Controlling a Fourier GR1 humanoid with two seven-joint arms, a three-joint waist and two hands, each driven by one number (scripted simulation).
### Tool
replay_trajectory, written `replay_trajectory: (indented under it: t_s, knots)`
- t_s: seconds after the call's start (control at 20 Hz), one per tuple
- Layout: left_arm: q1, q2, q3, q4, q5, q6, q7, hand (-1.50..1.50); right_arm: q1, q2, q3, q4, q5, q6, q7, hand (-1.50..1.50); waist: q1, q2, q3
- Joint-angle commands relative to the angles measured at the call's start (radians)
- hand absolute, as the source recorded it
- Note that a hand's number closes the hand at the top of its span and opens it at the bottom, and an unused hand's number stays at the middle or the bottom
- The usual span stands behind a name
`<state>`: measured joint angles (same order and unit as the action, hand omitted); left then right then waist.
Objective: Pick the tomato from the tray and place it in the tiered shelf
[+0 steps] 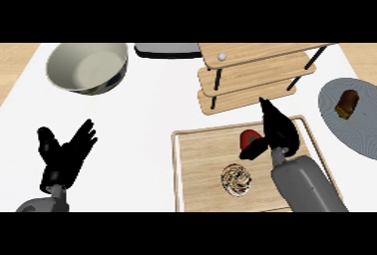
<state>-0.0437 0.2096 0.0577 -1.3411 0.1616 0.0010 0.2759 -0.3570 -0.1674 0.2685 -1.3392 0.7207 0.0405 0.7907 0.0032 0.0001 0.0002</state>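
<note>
While lying on the tray (193, 169) below the shelf (254, 74), tomato (248, 137) touched by right hand (280, 130), fingers straight, thumb beside it. Left hand (66, 152) open, resting, well apart.

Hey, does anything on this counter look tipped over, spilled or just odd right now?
Nothing looks spilled or broken. The bowl at the far left stands upright, its opening facing up. The tomato is on the tray beside the right hand; the tiered shelf stands upright.
</note>
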Motion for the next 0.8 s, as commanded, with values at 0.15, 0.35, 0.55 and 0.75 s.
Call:
replay_trajectory:
  t_s: [0.15,0.35,0.55,0.75]
  knots:
    - [0.035,-0.010,0.009,-0.074,-0.017,-0.009,0.045,0.00,0.040,0.047,-0.039,0.078,0.064,-0.065,-0.140,-1.50,0.001,0.000,0.000]
    - [-0.019,-0.027,0.009,0.017,-0.023,-0.003,-0.002,0.00,0.021,0.052,0.072,0.164,0.042,0.103,-0.184,1.50,0.011,0.004,0.000]
    - [0.024,-0.036,0.000,0.006,-0.043,-0.008,-0.031,0.00,-0.013,0.095,0.047,0.117,0.037,0.104,-0.182,1.50,0.001,0.000,0.000]
    - [0.038,-0.039,0.002,-0.063,-0.041,0.007,0.014,0.00,0.002,0.058,-0.002,0.154,0.029,0.053,-0.327,1.50,0.003,0.000,0.000]
